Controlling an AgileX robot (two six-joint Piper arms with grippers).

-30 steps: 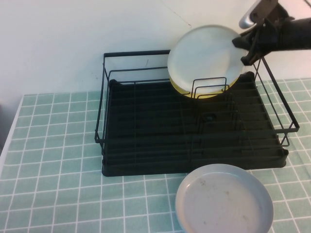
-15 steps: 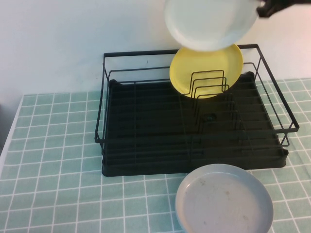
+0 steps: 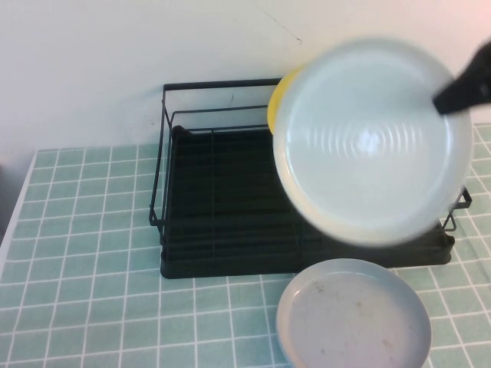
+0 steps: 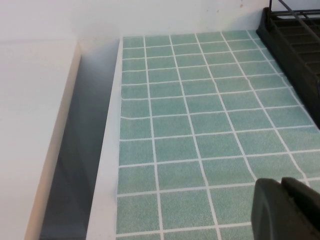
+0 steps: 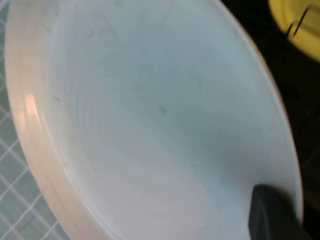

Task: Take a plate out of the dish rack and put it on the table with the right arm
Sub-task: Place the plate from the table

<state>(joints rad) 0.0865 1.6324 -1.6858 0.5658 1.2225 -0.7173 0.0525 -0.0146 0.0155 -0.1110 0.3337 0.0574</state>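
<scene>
The glossy white plate (image 3: pixel 372 142) hangs in the air above the right half of the black dish rack (image 3: pixel 222 192), its face turned toward the high camera. My right gripper (image 3: pixel 453 96) is shut on the plate's right rim. In the right wrist view the plate (image 5: pixel 150 115) fills nearly everything, with one black finger (image 5: pixel 272 215) pressed on its edge. My left gripper (image 4: pixel 289 210) hovers low over the green tiled table (image 4: pixel 200 125), left of the rack, fingers together and empty.
A yellow plate (image 3: pixel 280 96) stands in the rack behind the white one, mostly hidden. A duller grey speckled plate (image 3: pixel 353 318) lies on the table (image 3: pixel 84 253) in front of the rack. The table's left edge (image 4: pixel 112 150) drops to a gap beside another, white tabletop.
The right gripper lifted the white plate up out of the rack, then brought it forward toward the camera, so it now covers the yellow plate.
</scene>
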